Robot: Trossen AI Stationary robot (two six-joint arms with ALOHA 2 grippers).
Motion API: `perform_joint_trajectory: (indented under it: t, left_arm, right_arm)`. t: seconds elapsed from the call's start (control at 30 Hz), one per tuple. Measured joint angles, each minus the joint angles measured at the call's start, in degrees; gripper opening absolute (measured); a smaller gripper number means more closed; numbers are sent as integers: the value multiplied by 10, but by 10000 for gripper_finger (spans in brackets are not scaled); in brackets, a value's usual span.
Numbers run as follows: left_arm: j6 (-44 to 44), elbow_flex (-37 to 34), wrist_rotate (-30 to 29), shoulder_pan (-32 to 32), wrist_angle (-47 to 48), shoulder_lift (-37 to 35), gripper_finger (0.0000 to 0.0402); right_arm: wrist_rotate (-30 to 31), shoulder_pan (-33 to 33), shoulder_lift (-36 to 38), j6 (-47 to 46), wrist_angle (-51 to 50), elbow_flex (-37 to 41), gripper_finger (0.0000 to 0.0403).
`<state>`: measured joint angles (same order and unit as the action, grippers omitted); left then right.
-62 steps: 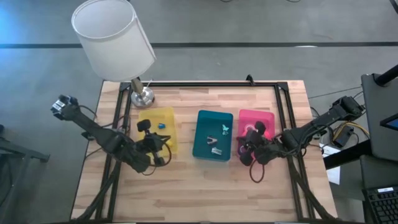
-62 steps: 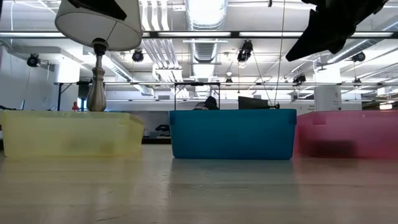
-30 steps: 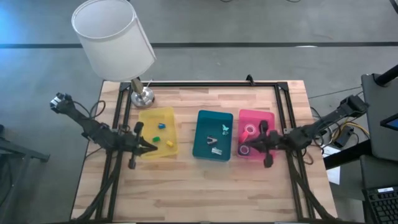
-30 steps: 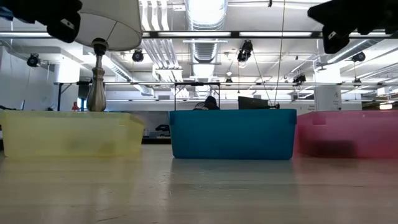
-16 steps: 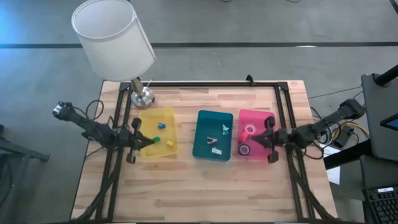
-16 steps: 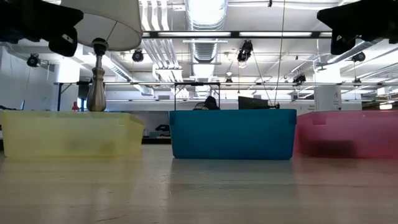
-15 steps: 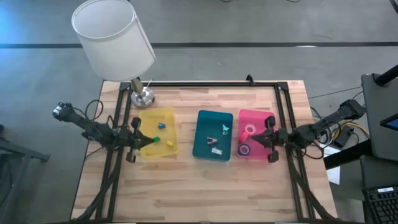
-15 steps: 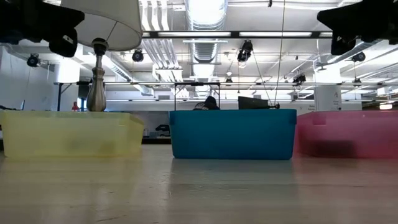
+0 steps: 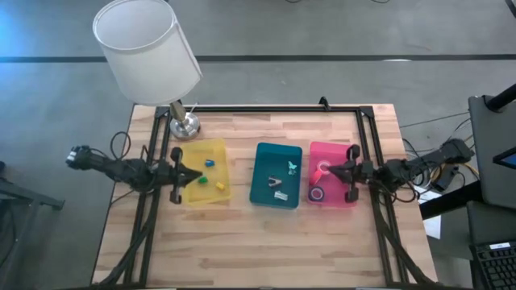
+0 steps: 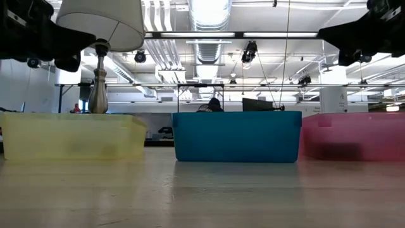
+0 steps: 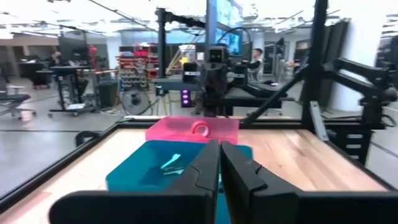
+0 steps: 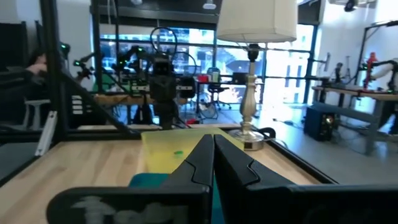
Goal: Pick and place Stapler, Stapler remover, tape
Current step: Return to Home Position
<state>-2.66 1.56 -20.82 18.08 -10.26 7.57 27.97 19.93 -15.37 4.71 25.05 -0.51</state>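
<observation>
Three trays stand in a row on the table: yellow point(image 9: 192, 192), teal point(image 9: 264, 193) and pink point(image 9: 343, 151). A pink tape roll point(image 9: 324, 167) and a blue one point(image 9: 318, 193) lie in the pink tray. The pink roll point(image 11: 199, 128) also shows in the left wrist view. A small teal stapler remover point(image 9: 292, 167) and a grey stapler point(image 9: 278, 184) lie in the teal tray. My left gripper point(image 9: 197, 175) hangs shut and level over the yellow tray's left rim. My right gripper point(image 9: 326, 171) hangs shut over the pink tray. The two point at each other.
Small blue, green and yellow pieces point(image 9: 211, 173) lie in the yellow tray. A lamp with a white shade point(image 9: 145, 48) stands on its metal foot point(image 9: 185, 125) at the far left corner. Black frame rails point(image 9: 367, 153) run along the table's sides. Bare wood lies near the trays point(image 9: 258, 242).
Both arms have drawn back toward their own sides of the table and swung a little toward the far edge. The grippers have tipped from slanting down over the trays to level. They now point at each other. The things in the trays have stayed put.
</observation>
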Motion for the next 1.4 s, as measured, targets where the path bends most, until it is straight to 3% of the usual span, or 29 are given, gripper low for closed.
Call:
perform_joint_trajectory:
  t: [0.43, 0.73, 0.87, 0.97, 1.17, 1.4]
  left_arm:
    - [10, -10, 24, -67, 31, -31, 19]
    - [22, -11, 43, -109, 71, -31, 19]
    - [19, -11, 63, -121, 73, -34, 21]
    - [17, -11, 64, -126, 74, -34, 20]
    - [4, -12, 64, -128, 74, -36, 21]
    - [12, -12, 62, -129, 77, -32, 19]
  right_arm:
    - [-29, -85, 4, -16, -31, 0, 9]
    - [-35, -156, 43, -65, -128, 0, 9]
    - [-92, -174, 102, -64, -175, 0, 9]
    - [-101, -182, 153, -62, -221, -1, 9]
    - [-109, -185, 148, -58, -249, -11, 9]
    - [-183, -185, 149, -23, -253, -9, 9]
